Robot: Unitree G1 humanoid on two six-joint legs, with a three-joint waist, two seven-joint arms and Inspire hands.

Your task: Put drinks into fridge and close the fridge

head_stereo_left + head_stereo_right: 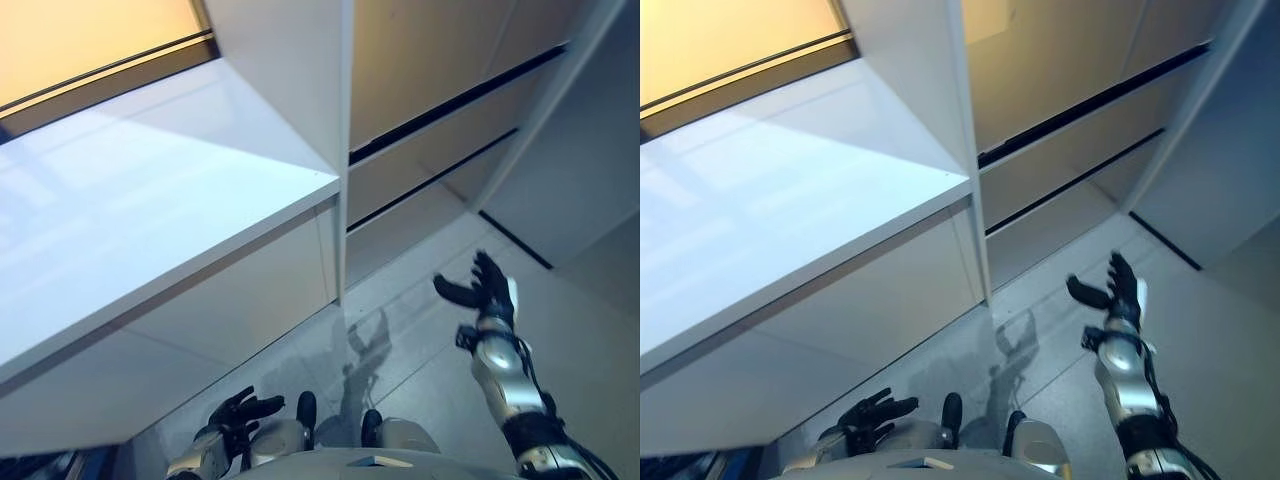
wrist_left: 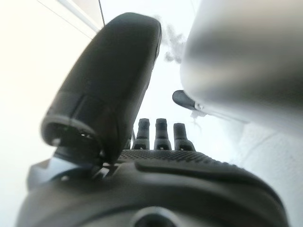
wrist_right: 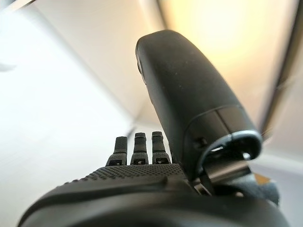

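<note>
My right hand is raised over the floor at the right, fingers straight and spread, holding nothing; its own wrist view shows it open and empty too. My left hand hangs low at the bottom left, fingers relaxed and empty, as in the left wrist view. A white counter fills the left. Beige cabinet fronts with dark gaps stand beyond its end. A white panel, perhaps a door, stands at the right.
A tall white side panel rises at the counter's end. A grey tiled floor lies between the counter base, the cabinet fronts and the white panel at the right.
</note>
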